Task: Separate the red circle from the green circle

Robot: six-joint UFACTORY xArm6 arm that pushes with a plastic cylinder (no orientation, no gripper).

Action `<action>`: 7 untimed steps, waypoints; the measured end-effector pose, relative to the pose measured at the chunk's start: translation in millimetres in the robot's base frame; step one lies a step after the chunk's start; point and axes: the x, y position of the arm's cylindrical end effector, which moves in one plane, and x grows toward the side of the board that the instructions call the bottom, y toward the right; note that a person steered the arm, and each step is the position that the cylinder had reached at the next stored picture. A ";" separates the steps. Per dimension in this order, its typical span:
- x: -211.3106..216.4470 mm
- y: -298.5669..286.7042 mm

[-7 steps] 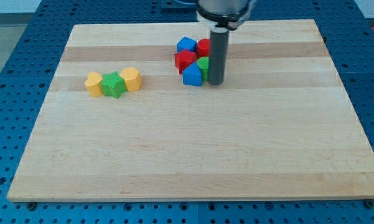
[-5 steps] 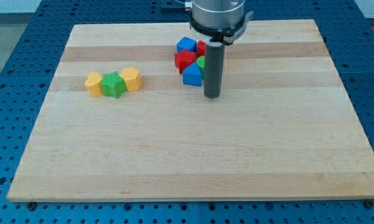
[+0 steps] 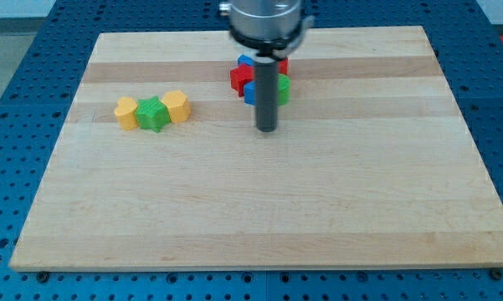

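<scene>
Shifted leftward since a moment ago, my tip (image 3: 267, 129) is now seen just below the cluster near the wooden board's (image 3: 385, 209) top edge. No fingers exist; the rod ends bare. Half hidden behind it, the red circle (image 3: 281, 63) and green circle (image 3: 282, 88) look light, hard, slippery; pushed at the side. No writing is seen.

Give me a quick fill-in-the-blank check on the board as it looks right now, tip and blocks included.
1. My tip sits toward the view's ____ of the red, blue and green cluster.
2. The green star lies between two ____ blocks.
3. The rod hides part of the cluster; the green circle peeks out on the rod's view-____ side.

Missing words: bottom; yellow; right
</scene>
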 end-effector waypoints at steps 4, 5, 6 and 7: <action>-108.0 60.0; -106.9 44.6; -93.5 39.4; -95.1 31.0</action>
